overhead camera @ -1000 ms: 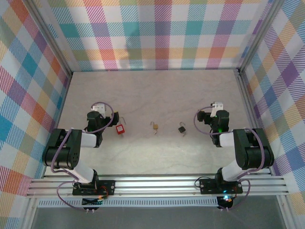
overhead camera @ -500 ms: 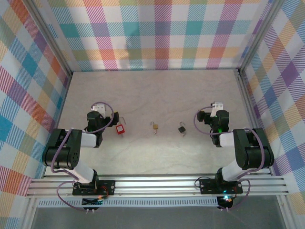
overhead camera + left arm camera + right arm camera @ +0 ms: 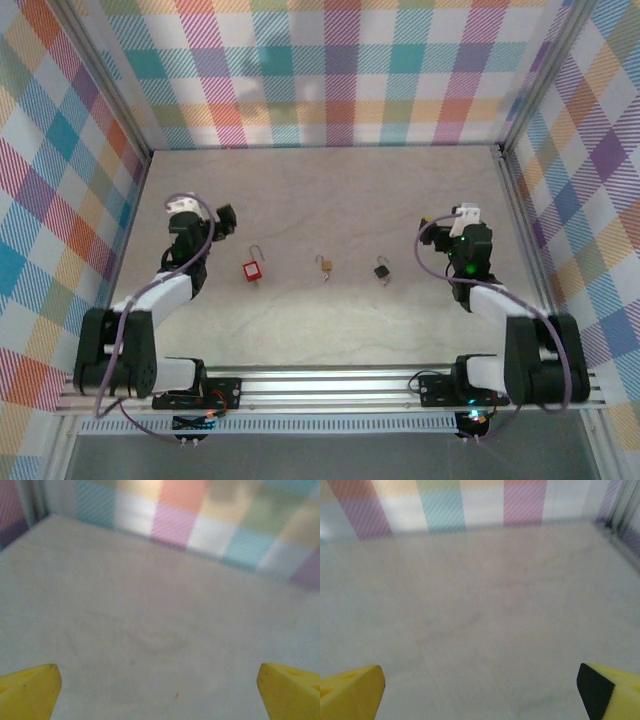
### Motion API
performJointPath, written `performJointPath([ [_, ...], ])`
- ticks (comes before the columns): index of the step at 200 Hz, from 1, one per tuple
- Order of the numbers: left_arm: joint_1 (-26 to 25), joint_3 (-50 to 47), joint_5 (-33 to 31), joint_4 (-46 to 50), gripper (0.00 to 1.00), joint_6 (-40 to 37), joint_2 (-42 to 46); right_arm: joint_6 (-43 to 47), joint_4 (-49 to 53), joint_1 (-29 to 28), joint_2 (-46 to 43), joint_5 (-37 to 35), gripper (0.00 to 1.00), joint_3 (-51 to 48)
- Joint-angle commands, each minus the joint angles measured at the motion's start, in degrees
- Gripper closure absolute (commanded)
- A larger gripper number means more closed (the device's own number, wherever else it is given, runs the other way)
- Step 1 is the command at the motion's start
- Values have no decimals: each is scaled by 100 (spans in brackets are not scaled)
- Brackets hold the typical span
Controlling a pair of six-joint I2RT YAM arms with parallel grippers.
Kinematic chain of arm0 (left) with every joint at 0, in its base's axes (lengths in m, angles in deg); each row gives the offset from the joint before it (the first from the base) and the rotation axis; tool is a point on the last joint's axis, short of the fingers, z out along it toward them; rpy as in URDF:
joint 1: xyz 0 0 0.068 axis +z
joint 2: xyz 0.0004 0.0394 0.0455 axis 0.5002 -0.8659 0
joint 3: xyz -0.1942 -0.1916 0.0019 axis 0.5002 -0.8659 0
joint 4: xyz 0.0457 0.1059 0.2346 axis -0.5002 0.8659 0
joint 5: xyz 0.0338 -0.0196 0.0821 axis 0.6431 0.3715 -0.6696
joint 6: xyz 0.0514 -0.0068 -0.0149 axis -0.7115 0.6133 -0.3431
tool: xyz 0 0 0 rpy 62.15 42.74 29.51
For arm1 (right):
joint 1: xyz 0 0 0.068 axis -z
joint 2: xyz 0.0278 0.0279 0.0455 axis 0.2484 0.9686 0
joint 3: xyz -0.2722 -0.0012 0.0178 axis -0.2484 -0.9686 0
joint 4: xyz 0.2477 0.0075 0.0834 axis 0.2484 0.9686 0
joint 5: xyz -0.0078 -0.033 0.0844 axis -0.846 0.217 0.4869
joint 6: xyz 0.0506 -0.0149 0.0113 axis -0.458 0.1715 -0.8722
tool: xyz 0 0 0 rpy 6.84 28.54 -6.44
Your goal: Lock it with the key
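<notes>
Three small padlocks lie in a row on the table in the top view: a red padlock (image 3: pixel 252 269), a brass padlock (image 3: pixel 324 266) and a black padlock (image 3: pixel 383 270). A key is too small to tell apart from them. My left gripper (image 3: pixel 222 215) hangs up and to the left of the red padlock, apart from it. My right gripper (image 3: pixel 432 224) is to the right of the black padlock, also apart. In both wrist views the yellow fingertips (image 3: pixel 30 690) (image 3: pixel 350 690) stand wide open over bare table, nothing between them.
Checkered walls (image 3: pixel 330 70) close in the pale table (image 3: pixel 330 200) at the back and on both sides. An aluminium rail (image 3: pixel 330 385) with the arm bases runs along the near edge.
Both arms have stretched out from their folded pose. The left gripper moved up and left, away from the red padlock; the right wrist shifted slightly right and back. Padlocks unmoved.
</notes>
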Motion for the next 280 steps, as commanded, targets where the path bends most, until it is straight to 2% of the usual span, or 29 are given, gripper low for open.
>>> performJointPath([
  [1,7,309,-604,1443,0,2318,686,-769,1225,21,-751,403,1,553],
  [11,17,503,-658,2553,0,3344,998,-1223,1559,16,-981,673,1,765],
  [20,60,647,-589,3314,0,3842,1245,-1866,1963,20,-1193,830,1,942],
  [34,101,625,-126,3460,0,3649,1612,-3140,2733,23,-1529,628,1,1137],
  [45,101,458,189,3339,0,3566,1935,-3384,2795,30,-1750,669,1,1089],
  [62,101,334,474,3515,0,3557,2346,-3239,2714,23,-1902,1040,1,1044],
  [102,-19,392,782,4719,0,3182,2485,-3097,3582,-131,-1511,1558,1,1461],
  [134,-338,322,617,5173,0,2967,2392,-2620,4220,-833,-1334,861,1,1765],
  [150,-495,354,754,5273,0,2898,2235,-2400,4434,-1185,-1283,504,1,1841],
  [173,-930,545,594,5583,0,2754,1967,-2166,4727,-1552,-1162,86,1,1943],
  [193,-1362,645,165,5824,0,2634,1774,-2139,4757,-1747,-1012,81,1,1922],
  [205,-1498,661,145,5831,0,2629,1610,-2159,4717,-1874,-912,85,1,1870],
  [280,-1876,1261,-10,5803,0,2607,81,-2001,4536,-2666,-531,-483,1,1825],
])
